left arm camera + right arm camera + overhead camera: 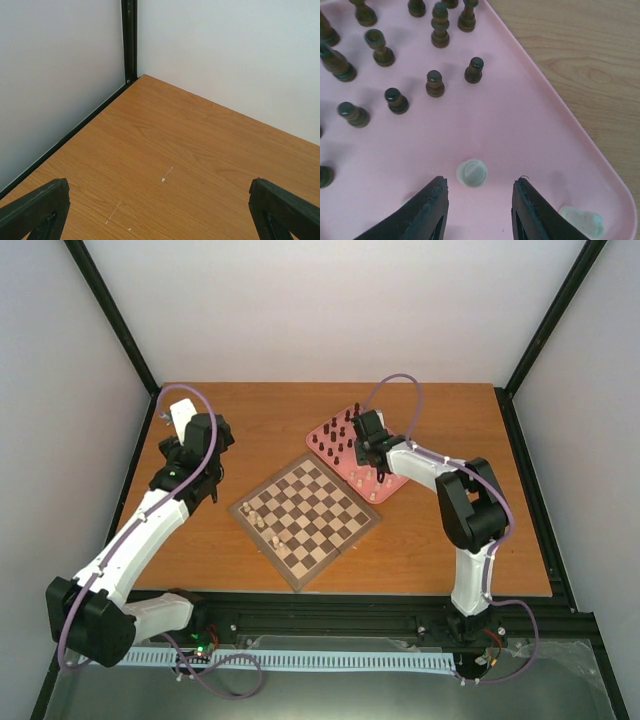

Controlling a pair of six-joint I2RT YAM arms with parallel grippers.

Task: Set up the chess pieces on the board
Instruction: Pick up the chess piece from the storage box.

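The checkered board (306,519) lies in the middle of the table with three cream pieces (260,523) standing near its left corner. The pink tray (392,485) at the back right holds several dark brown pieces (335,440) and a few cream ones. My right gripper (480,185) is open over the tray, jaws just short of a cream piece (471,173) seen from above. Dark pieces (434,83) stand farther off. Another cream piece (582,220) lies at the tray's corner. My left gripper (160,210) is open and empty over bare table at the far left.
The tray's rim (555,105) runs along the right of the wrist view, with bare wood beyond. White walls and a black corner post (129,40) close the table's back left. The left arm (150,520) stands left of the board.
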